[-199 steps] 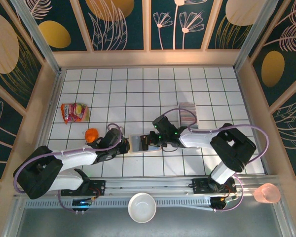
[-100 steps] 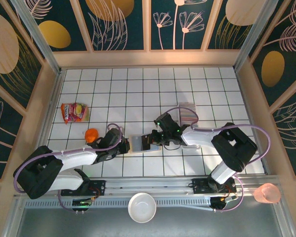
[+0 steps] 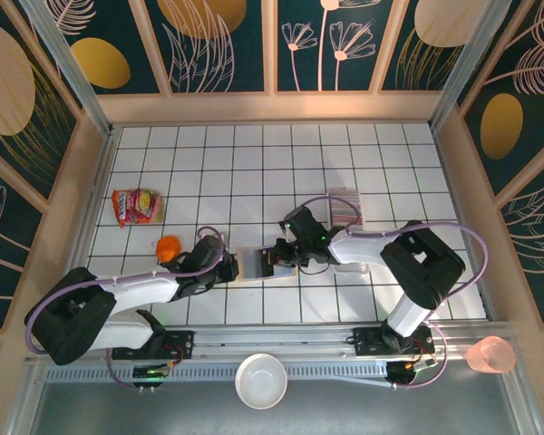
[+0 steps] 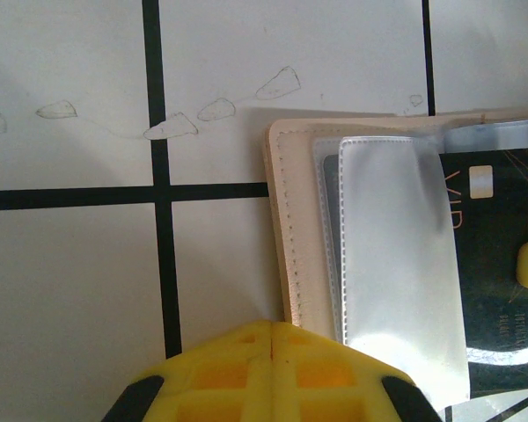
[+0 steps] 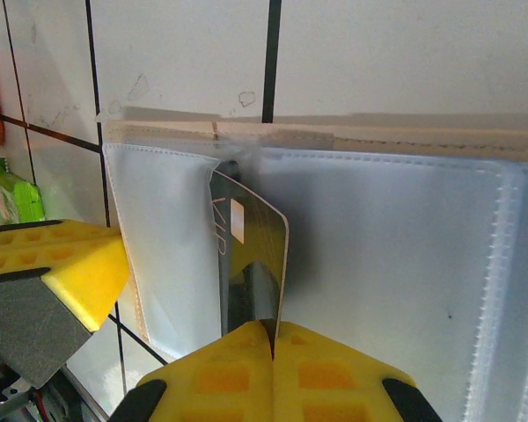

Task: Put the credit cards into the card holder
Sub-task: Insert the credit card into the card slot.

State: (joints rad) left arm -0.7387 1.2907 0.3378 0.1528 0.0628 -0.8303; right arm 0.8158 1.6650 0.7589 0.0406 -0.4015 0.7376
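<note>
Over the open card holder [image 3: 251,265], which lay flat on the tiles between my two wrists, my right gripper [image 5: 271,334] was clamped shut on a dark card [image 5: 251,255], pinching its near end while the far end stood tilted against the holder's clear sleeves. Compared with a second earlier, that wrist and my right elbow had barely moved, and the holder itself had not shifted. I took that to mean the card was being angled and worked into a pocket, not carried any more. It looked to me only partly in, with most of its face still standing clear of the plastic (the printed corner was plainly visible). My left gripper [image 4: 271,330] sat at the holder's left edge with its pads pressed together and nothing between them. I judged it was steadying the tan border [image 4: 290,237], though I could not tell how firmly. The remaining credit cards [image 3: 344,210] waited in their row beyond the holder's far right, so plenty of the job was still ahead.
</note>
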